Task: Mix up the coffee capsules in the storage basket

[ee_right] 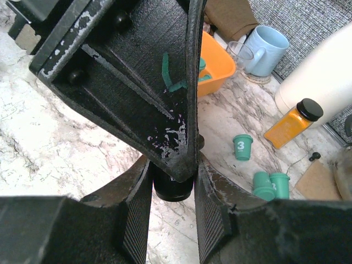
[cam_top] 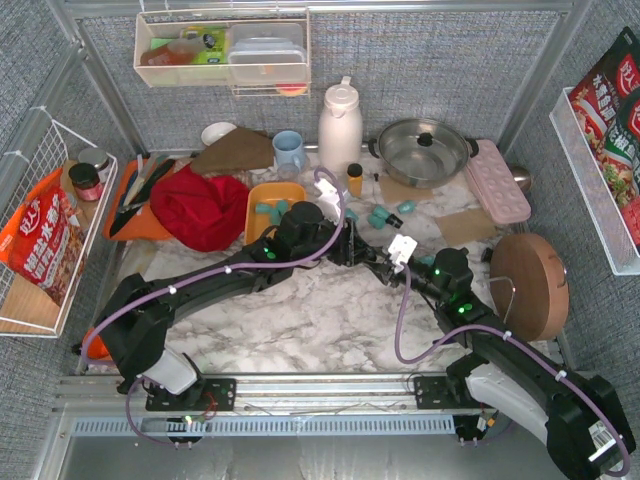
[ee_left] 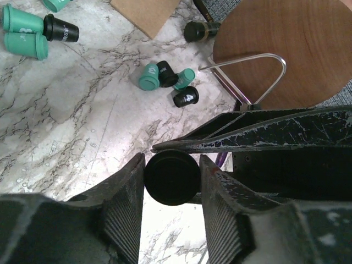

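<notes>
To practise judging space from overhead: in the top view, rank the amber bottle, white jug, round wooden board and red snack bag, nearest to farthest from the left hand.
1. Amber bottle, just behind the left hand.
2. White jug, further back, by the rear wall.
3. Round wooden board, at the right edge.
4. Red snack bag, in the far-left wire rack.

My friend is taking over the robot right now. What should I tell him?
Left gripper and right gripper: both look shut on one black capsule, seemingly mid-handover.
Storage basket: holds a few teal capsules.
Loose capsules: several teal and black ones lie on the table outside it.
Done: little to see.
Left: get the loose ones into the basket and mix.
</notes>
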